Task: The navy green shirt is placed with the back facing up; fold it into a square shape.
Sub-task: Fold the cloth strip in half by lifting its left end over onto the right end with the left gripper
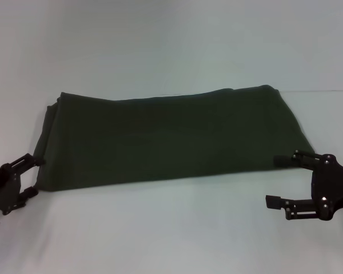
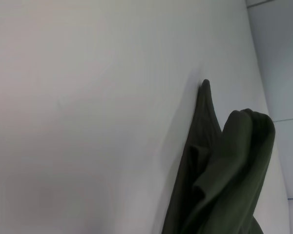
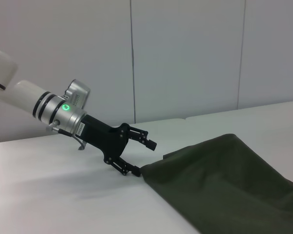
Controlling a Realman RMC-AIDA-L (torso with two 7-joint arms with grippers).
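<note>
The navy green shirt point(image 1: 171, 137) lies on the white table point(image 1: 160, 240) folded into a long band running left to right, with layered folds at its left end point(image 2: 224, 185). At that end's front corner, my left gripper point(image 1: 34, 177) stands open with its fingertips right by the cloth edge. The right wrist view shows it from across the table point(image 3: 144, 158), one fingertip touching the corner of the shirt point(image 3: 224, 180). My right gripper point(image 1: 276, 181) is open at the front right corner, its upper finger over the cloth edge and its lower finger over bare table.
White tabletop extends in front of the shirt and around both ends. A pale panelled wall point(image 3: 185, 58) stands behind the table's far edge.
</note>
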